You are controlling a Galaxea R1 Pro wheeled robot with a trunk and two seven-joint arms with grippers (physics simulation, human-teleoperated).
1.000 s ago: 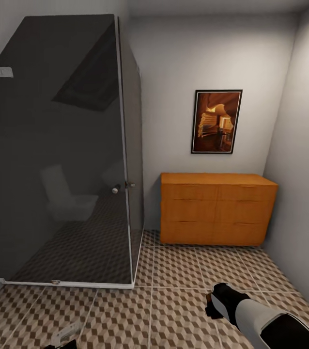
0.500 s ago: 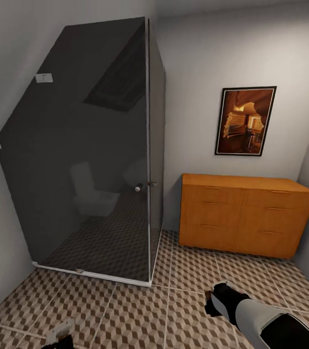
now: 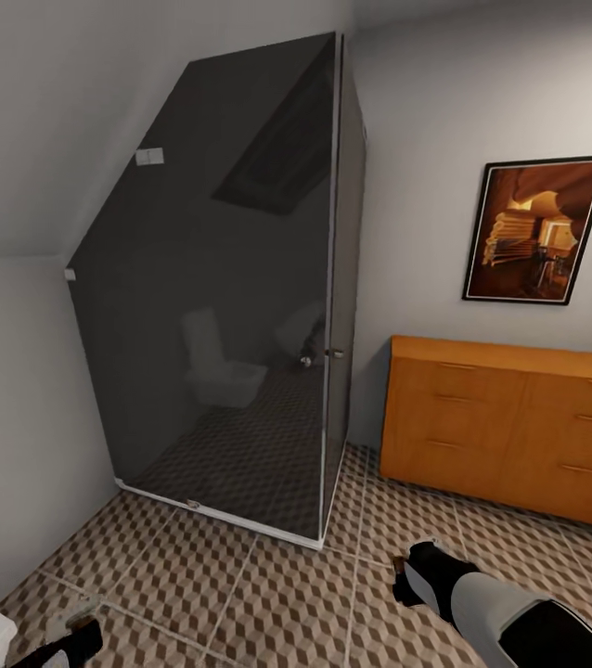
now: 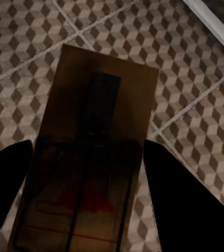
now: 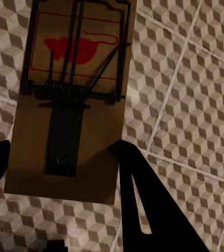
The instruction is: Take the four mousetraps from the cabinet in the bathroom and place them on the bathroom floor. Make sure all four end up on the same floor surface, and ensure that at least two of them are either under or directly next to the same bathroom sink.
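The head camera has swung left since a second ago, sliding the cabinet (image 3: 519,427) toward the right edge. The left claw (image 4: 85,173) grips one mousetrap (image 4: 91,157) between its fingers, the right claw (image 5: 64,168) another mousetrap (image 5: 72,94), both above the bathroom floor (image 3: 240,594).

Right arm (image 3: 509,620): white forearm shell, black elbow section.
Right gripper (image 3: 414,577): black with a white panel; dark, tapering fingers (image 5: 143,205).
Left gripper (image 3: 71,634): black body, pale grey top; black fingers (image 4: 180,194).
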